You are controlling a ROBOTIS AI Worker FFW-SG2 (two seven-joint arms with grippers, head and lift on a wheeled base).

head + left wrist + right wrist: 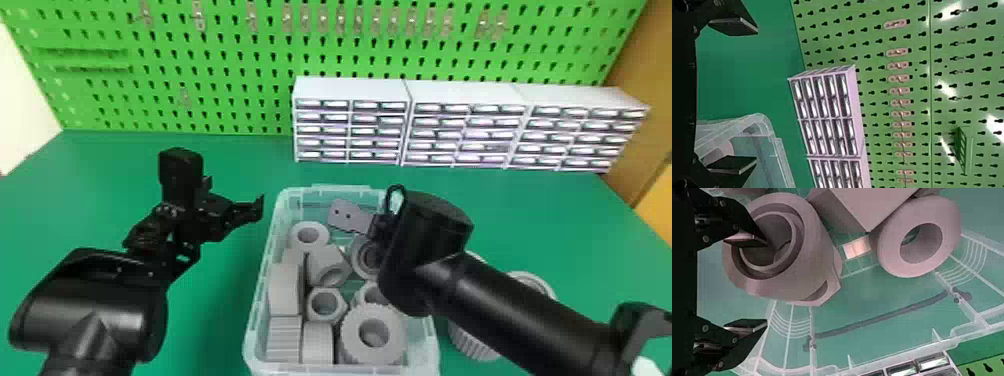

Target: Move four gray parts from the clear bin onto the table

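Observation:
Over the right half of the clear bin (255,320) is my right gripper (381,227), partly hidden by its own arm. In the right wrist view the right gripper (766,283) is open, one finger overlapping the hollow of a round gray part (817,254) and the other outside its rim. Several gray parts fill the bin, including a ring (310,235), a hex nut (326,305) and a ribbed gear (374,335). Left of the bin, above the table, my left gripper (234,194) stays open; the left wrist view has the left gripper (756,96) with nothing between its fingers.
Gray parts (475,342) stand on the green table (220,305) right of the bin, partly behind the right forearm. White drawer cabinets (350,125) stand at the back against a green pegboard (215,65).

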